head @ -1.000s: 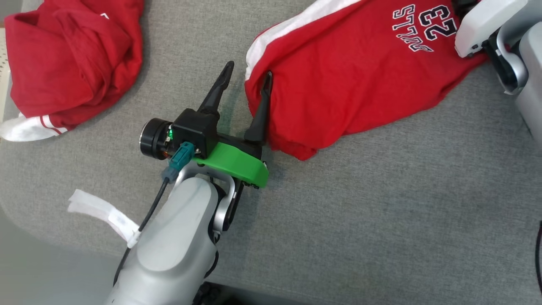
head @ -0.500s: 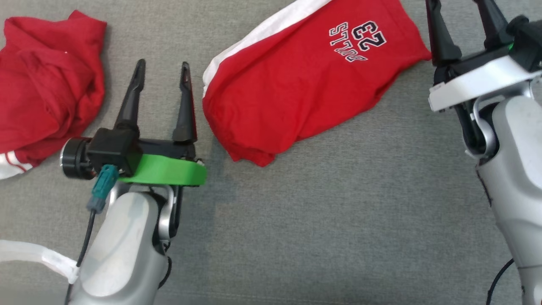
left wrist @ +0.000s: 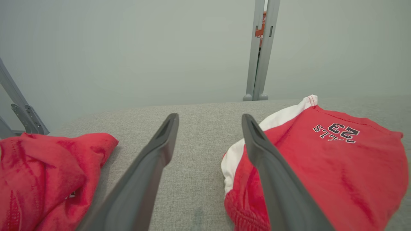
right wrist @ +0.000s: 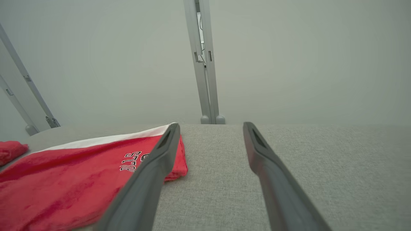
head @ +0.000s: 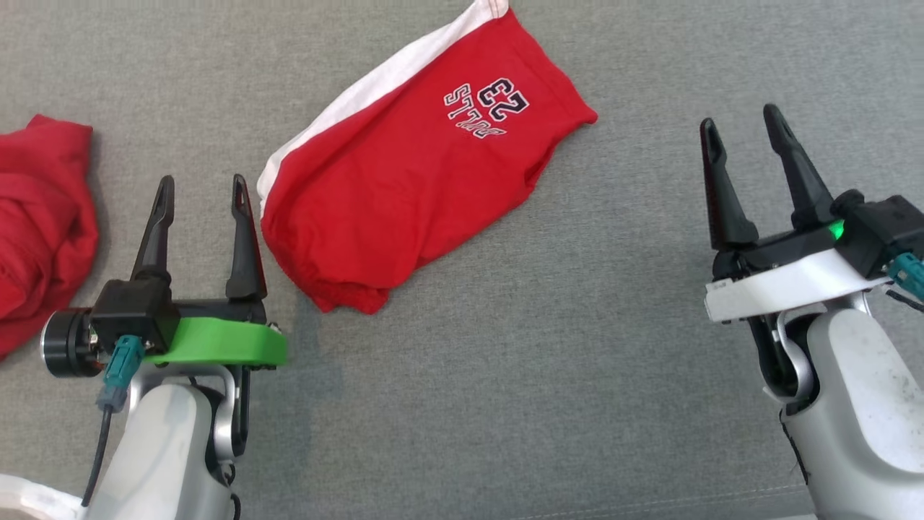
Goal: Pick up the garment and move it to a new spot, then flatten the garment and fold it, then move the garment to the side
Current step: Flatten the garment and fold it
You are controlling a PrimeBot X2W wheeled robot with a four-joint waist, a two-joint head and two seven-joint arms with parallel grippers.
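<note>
Head view: nearest the camera, two pale forearms are cut off by the bottom edge. The left gripper (head: 203, 180) is seen at the lower left, its fingers spread and nothing held; the right gripper (head: 740, 117), at the right, is spread just as wide and is likewise empty.

The red garment (head: 404, 188) is laid on the grey fabric surface (head: 541, 361) between the two grippers, close beside the left one and well apart from the right. It has a white stripe down one side and "23" printed near its far end. Its far tip is clipped by the top edge, and the small lettering beside the number is hard to read.

In the left wrist view its near hem (left wrist: 244, 211) is partly covered by a finger — whether the two touch cannot be told.

A second red cloth (head: 36, 217), crumpled, is cut off by the left edge.

Beyond the surface, grey metal posts (right wrist: 205, 64) are seen standing at its far edge against a plain pale wall (right wrist: 305, 64). More of these posts (left wrist: 261, 48) are seen in the left wrist view.
</note>
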